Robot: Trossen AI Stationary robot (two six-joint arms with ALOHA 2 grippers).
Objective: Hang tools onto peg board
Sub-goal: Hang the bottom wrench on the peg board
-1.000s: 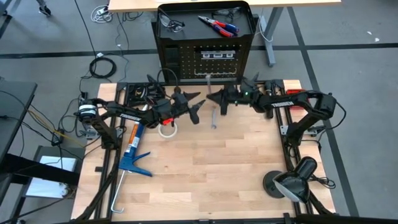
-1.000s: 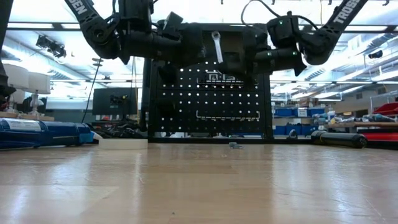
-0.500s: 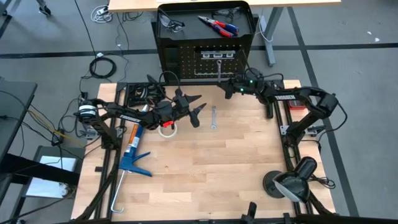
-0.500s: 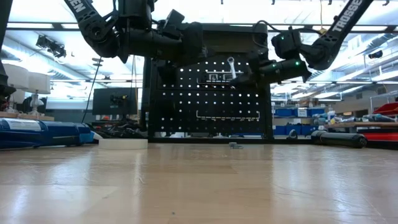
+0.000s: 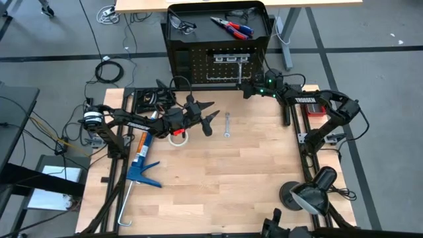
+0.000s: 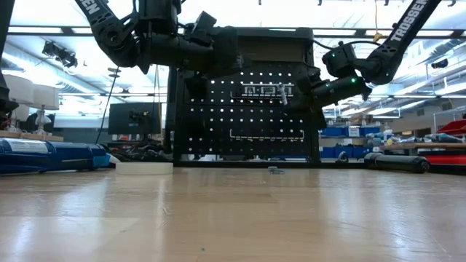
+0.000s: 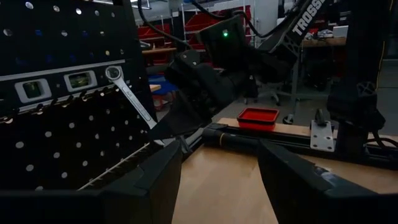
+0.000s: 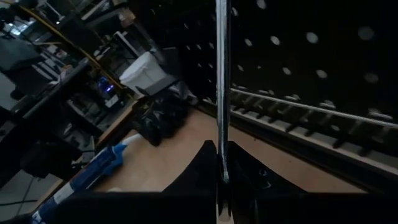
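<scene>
Right gripper [image 5: 246, 86] is up against the face of the peg board [image 5: 188, 63], its fingers pinched tight on the shank of 1 silver wrench [image 7: 130, 94]; in the left wrist view the ring end sits at a hook beside the mounted level strip [image 7: 46, 86], the shank slanting down into the jaws. Judged reason for that tilt: the ring has to slip over a peg while the grip stays clear of the panel. Whether the ring is already on the hook cannot be told. Left gripper [image 5: 206, 118] waits over the table [image 5: 218, 178], fingers spread and holding nothing, just beside a white tape roll [image 5: 176, 137]. A 2nd wrench [image 5: 227, 125] lies flat on the wood near it, likely next in line. The pliers [image 5: 232, 27] and 1 pair of safety glasses [image 5: 182, 25] rest in the board's top tray, not yet hung. The blue caulking gun [image 5: 141, 160] lies at the table's left edge.
</scene>
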